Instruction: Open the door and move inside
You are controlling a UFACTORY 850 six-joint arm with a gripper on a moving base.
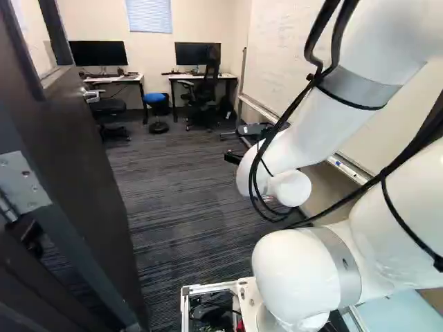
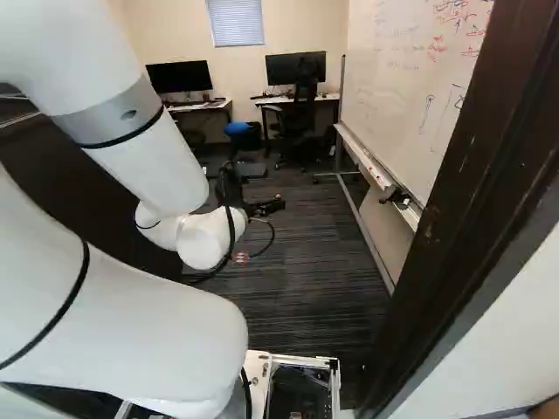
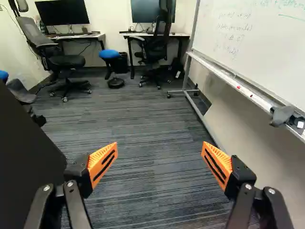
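The dark door [image 1: 76, 152] stands swung open along the left of the left base view, its metal handle [image 1: 91, 95] near the far edge. My gripper [image 2: 266, 207] points into the room in the right base view, clear of the door. In the wrist view the gripper [image 3: 159, 149] has its orange pads wide apart, with only carpet seen between them. Part of the dark door [image 3: 26, 167] shows beside one finger there. The handle is not seen in the wrist view.
A dark door frame [image 2: 476, 192] rises close at the right of the right base view. Beyond it a whiteboard on a wheeled stand [image 2: 419, 78] lines that side. Desks with monitors [image 3: 62, 13], office chairs [image 3: 66, 62] and a blue stool [image 3: 109, 54] stand across the carpet.
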